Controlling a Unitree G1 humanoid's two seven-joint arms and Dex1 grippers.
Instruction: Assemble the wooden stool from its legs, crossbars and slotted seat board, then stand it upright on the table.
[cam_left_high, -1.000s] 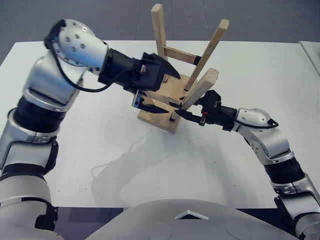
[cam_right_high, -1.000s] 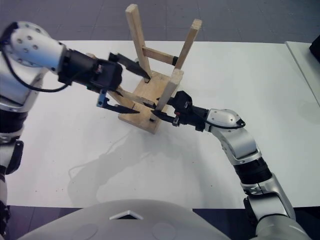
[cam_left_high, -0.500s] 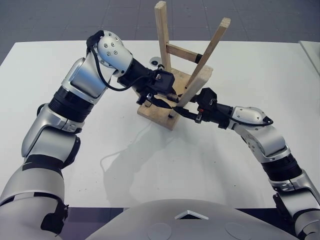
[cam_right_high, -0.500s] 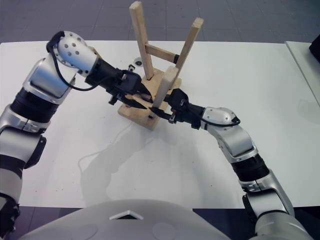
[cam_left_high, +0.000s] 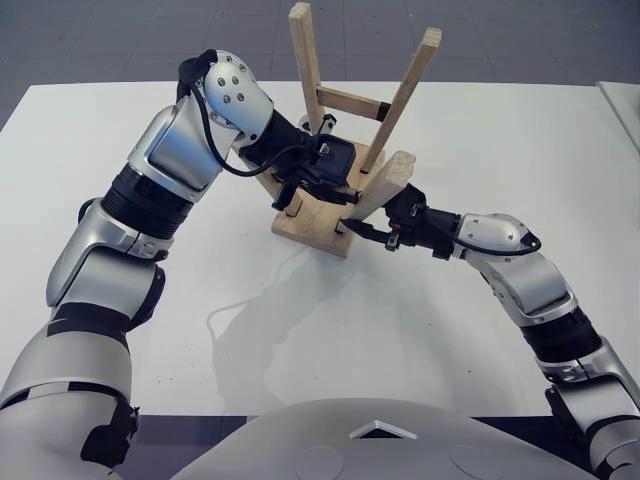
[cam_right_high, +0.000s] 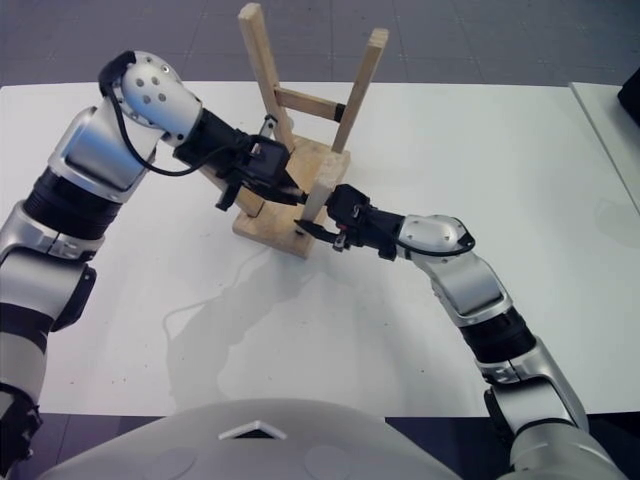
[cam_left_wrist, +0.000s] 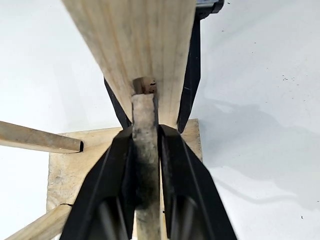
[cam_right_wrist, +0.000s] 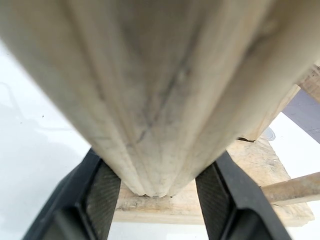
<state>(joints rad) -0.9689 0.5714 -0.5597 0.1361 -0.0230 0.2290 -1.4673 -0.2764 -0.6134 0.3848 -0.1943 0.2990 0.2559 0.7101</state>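
Both arms wear silver-grey moulded shells split by black joint bands: left arm (cam_left_high: 150, 185), right arm (cam_left_high: 530, 290). The left elbow is a rounded dome (cam_left_high: 232, 92) dotted with small dark holes. A thin black cable (cam_left_high: 240, 172) loops from it to the black forearm. Left end effector (cam_left_wrist: 146, 135) and right end effector (cam_right_wrist: 157, 165) are black, each with two tapered fingers. The right's inner pads (cam_right_wrist: 102, 197) are finely ribbed.

My right gripper (cam_right_wrist: 157, 159) has a stool leg (cam_right_wrist: 150, 95) between its jaws, so close to the lens that I mostly see pale grain running down to the leg's end. The black fingers (cam_right_wrist: 102, 200) sit pressed against either side of it. Behind the leg's end lies the seat board (cam_right_wrist: 252, 160), flat on the white table (cam_right_wrist: 30, 130). A slimmer wooden bar (cam_right_wrist: 292, 187) crosses just beside the board's edge.
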